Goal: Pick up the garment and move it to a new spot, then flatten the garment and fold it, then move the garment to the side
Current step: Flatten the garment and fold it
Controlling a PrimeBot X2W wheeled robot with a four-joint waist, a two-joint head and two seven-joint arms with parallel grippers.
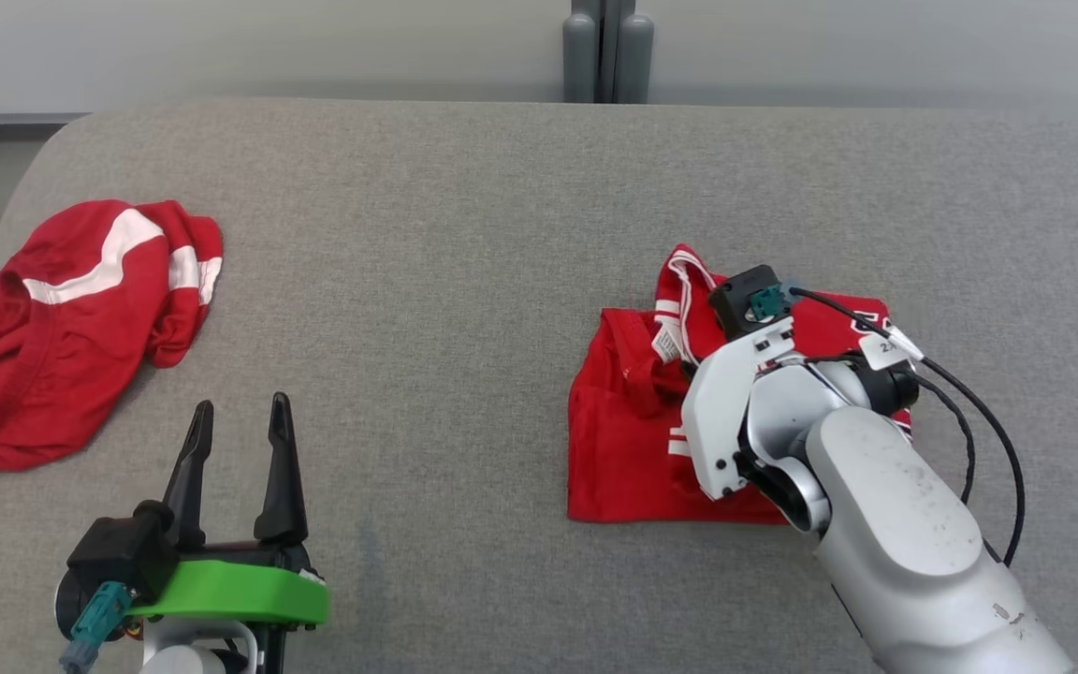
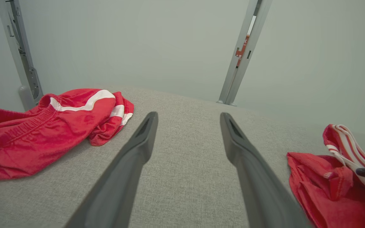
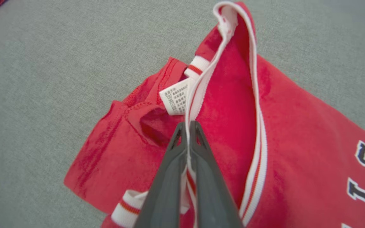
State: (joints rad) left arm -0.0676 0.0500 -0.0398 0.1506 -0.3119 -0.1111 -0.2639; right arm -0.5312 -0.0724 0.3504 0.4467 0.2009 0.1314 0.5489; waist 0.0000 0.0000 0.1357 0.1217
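Grey surface [image 1: 464, 281]: we see it stretching under both pairs of fingers and both garments.
Red jersey [image 3: 296, 133]: we find it lying folded on the surface, directly under the right fingers and well off to the right of the left fingers. Dark-edged white lettering shows on the part to the right of the right fingertips.
Second red garment [image 1: 52, 346]: crumpled and white-striped, it lies ahead and to the left of the left fingers, apart from them.
Left gripper [image 1: 241, 402]: we see its fingers spread wide, with bare grey surface between them and nothing held.
Right gripper [image 3: 187, 124]: we see its fingers pinched together on the jersey's trim.
White-and-red trim [image 3: 258, 139]: it passes between the right fingertips, then loops up beyond them.
Care label [image 3: 175, 100]: white, just ahead and left of the right fingertips.
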